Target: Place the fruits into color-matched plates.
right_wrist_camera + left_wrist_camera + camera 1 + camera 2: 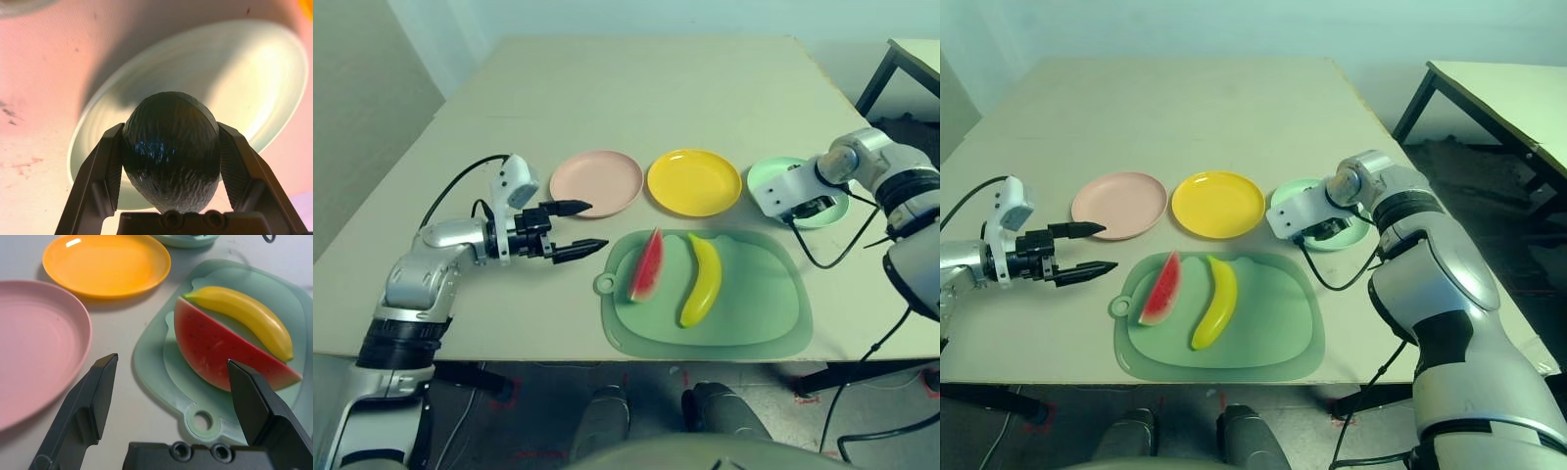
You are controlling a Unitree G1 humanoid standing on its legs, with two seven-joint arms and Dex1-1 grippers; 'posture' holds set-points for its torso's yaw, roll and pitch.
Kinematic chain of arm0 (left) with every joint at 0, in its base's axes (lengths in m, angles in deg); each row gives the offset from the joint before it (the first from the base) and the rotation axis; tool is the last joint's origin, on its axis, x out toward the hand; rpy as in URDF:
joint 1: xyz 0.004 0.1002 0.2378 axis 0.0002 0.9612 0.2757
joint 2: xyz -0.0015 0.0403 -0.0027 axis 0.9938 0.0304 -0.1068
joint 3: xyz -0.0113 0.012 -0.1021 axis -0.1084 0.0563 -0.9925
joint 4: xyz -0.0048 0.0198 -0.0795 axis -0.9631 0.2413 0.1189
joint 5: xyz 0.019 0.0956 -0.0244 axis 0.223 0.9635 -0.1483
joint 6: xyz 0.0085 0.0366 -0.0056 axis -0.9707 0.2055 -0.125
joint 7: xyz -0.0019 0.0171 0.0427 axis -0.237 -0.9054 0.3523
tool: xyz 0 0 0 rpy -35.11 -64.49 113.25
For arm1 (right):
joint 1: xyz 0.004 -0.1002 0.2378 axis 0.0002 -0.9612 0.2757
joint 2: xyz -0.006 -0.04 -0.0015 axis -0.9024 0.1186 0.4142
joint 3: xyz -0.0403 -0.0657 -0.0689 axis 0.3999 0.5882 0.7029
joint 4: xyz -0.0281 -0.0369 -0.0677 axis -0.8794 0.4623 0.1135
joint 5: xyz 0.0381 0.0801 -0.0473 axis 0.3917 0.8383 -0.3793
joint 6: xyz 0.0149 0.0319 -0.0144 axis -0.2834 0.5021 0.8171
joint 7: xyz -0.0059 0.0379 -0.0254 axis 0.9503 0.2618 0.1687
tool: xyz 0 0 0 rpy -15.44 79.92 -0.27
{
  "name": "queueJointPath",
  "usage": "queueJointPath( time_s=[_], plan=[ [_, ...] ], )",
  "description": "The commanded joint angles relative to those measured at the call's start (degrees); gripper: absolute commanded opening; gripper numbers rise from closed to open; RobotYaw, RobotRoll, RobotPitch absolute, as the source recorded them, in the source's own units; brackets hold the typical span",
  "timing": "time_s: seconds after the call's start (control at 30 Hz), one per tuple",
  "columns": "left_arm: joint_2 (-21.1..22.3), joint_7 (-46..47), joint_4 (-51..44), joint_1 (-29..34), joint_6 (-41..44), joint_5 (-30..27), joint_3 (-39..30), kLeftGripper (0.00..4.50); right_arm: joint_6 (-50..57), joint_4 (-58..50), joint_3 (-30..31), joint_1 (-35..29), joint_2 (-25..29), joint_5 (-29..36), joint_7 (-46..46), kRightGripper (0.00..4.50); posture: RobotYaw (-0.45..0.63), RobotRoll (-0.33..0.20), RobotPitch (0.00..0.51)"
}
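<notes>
The red watermelon wedge [646, 266] and the yellow banana [701, 281] lie side by side on the green mat [754, 313]. Behind the mat stand the pink plate [597, 182], the yellow plate [694, 181] and the mint green plate [764, 174], in a row from left to right. My left gripper [597, 225] is open just left of the mat, pointing at the watermelon with nothing between its fingers. My right gripper [811, 208] hangs over the green plate. In the right wrist view its fingers [110, 161] press both sides of the dark green avocado [170, 152], just above the plate's bowl [244, 73].
The mat's ring tab [604, 285] faces my left gripper. A black cable [822, 257] from the right arm trails across the table by the mat's right end. A second table [911, 59] stands at the far right.
</notes>
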Motion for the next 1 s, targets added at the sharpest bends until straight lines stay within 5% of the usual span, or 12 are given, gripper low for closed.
queueJointPath(
  time_s=[0.03, 0.27, 0.47, 0.6, 0.77, 1.0],
  plan=[
    [0.34, -0.3, -1.21, 0.67, -0.35, 0.2, 0.3, 4.5, -0.21, 0.38, -1.3, 0.17, -0.43, -0.93, -0.87, 4.4, 0.0, 0.0, 0.046],
    [1.81, -3.31, 1.47, 0.23, -3.36, 1.43, 0.58, 4.5, -8.59, -2.36, -4.12, 5.59, 0.35, 0.65, 6.98, 4.46, -0.03, 0.0, 0.036],
    [2.55, -8.92, 5.0, -0.81, -8.69, 1.8, 1.01, 4.5, -17.46, -14.58, -10.02, 2.88, -0.55, 14.57, 29.18, 4.46, -0.05, 0.0, 0.036],
    [2.56, -11.75, 5.93, -1.31, -10.24, 1.29, 1.19, 4.5, -9.91, -35.72, -9.52, -5.54, 2.36, 26.91, 40.45, 4.46, -0.04, 0.0, 0.042],
    [2.76, -13.68, 7.14, -1.94, -11.27, 1.19, 0.91, 4.5, 4.37, -60.64, -4.53, -12.12, 7.22, 35.17, 41.15, 4.46, -0.04, 0.0, 0.052],
    [3.23, -15.01, 7.08, -1.79, -11.19, 1.23, 0.96, 4.5, 9.76, -67.54, -1.34, -14.21, 6.76, 35.05, 41.15, 4.46, -0.03, 0.0, 0.061]
  ],
)
